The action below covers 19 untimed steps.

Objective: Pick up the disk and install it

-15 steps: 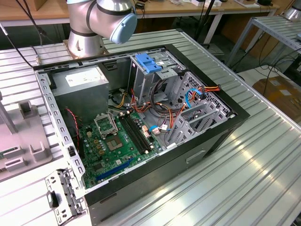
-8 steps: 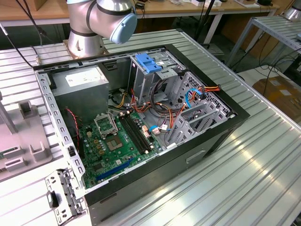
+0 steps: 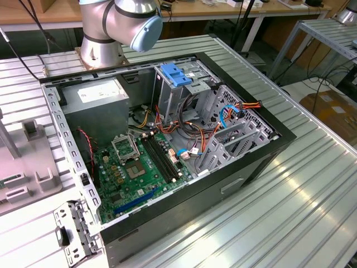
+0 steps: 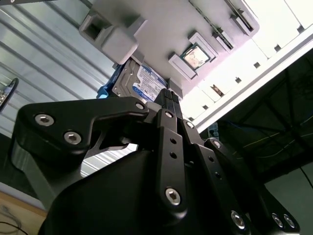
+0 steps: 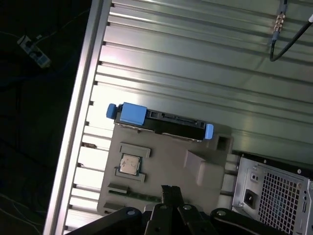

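Slatted worktop [image 5: 195,58], computer case [image 3: 223,184], grey holder tray [image 5: 171,156] near worktop's edge. Risk: blow onto upper edge of disk [image 5: 161,122] rather than a straddle, given gripper [image 5: 169,190] pressed shut, nothing held; also snagging of blue rails [image 5: 132,113] on tray. Disk on edge along tray's far side, apart from gripper, beyond chip [image 5: 130,164].

An open computer case [image 3: 234,181] with a green motherboard [image 3: 114,181] lies on the ribbed metal table [image 3: 290,218].

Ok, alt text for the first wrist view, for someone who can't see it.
The disk, with blue side rails, stands on edge in a grey holder tray on a ribbed metal table. The shut claw hovers over the tray, apart from the disk.
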### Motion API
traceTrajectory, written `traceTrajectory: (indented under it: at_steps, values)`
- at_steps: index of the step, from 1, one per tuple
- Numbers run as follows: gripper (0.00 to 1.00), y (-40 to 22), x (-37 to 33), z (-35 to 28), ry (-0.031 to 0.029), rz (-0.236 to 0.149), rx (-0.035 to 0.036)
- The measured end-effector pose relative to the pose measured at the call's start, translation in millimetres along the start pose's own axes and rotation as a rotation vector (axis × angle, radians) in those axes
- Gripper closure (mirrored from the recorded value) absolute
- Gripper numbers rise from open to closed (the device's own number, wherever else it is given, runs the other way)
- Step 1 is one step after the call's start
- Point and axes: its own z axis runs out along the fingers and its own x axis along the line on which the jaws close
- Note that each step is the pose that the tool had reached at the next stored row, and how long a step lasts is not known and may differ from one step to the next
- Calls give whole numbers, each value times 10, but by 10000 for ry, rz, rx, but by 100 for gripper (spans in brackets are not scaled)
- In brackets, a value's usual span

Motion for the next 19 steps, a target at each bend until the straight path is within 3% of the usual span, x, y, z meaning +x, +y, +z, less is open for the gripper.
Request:
traceTrajectory:
  at_steps: [8, 19]
  values:
    - [89, 0, 0, 0, 29, -650, -16]
    - [89, 0, 0, 0, 55, -1235, -30]
